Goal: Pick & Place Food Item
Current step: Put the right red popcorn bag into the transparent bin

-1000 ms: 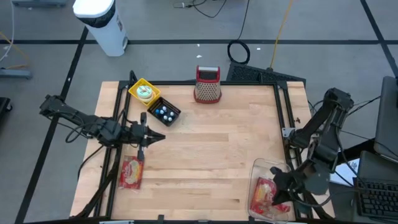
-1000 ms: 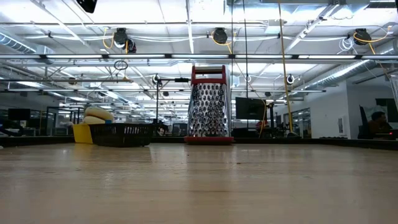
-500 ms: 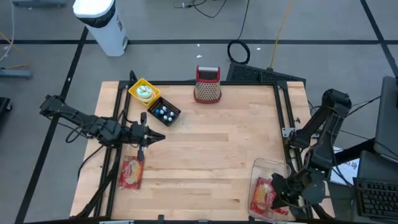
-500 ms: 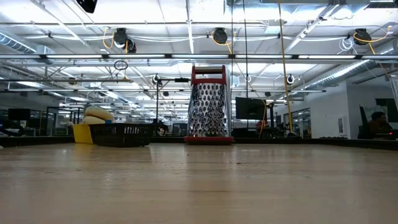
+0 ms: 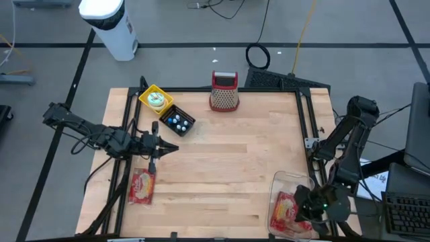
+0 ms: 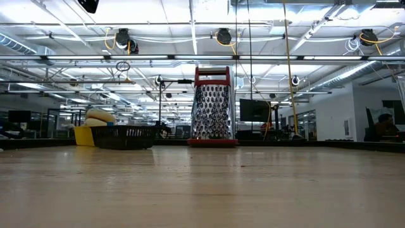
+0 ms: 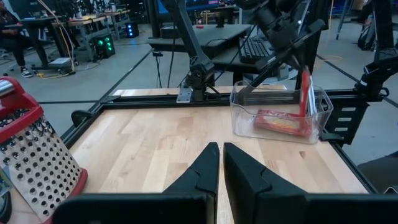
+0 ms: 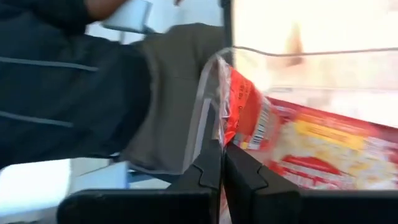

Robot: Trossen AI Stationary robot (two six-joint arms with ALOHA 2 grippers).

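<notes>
In clear bin (image 7: 323,109), packet (image 7: 305,93) upright.

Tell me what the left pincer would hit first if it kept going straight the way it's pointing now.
Probably the clear container holding a red food packet at the table's far side. The left pincer points across bare wood towards it, with nothing in between; it may pass just beside it, since depth is hard to judge.

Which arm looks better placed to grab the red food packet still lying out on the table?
The left. Its pincer hangs just beside that red food packet, while the right pincer is across the table, shut on another packet in the clear bin.
</notes>
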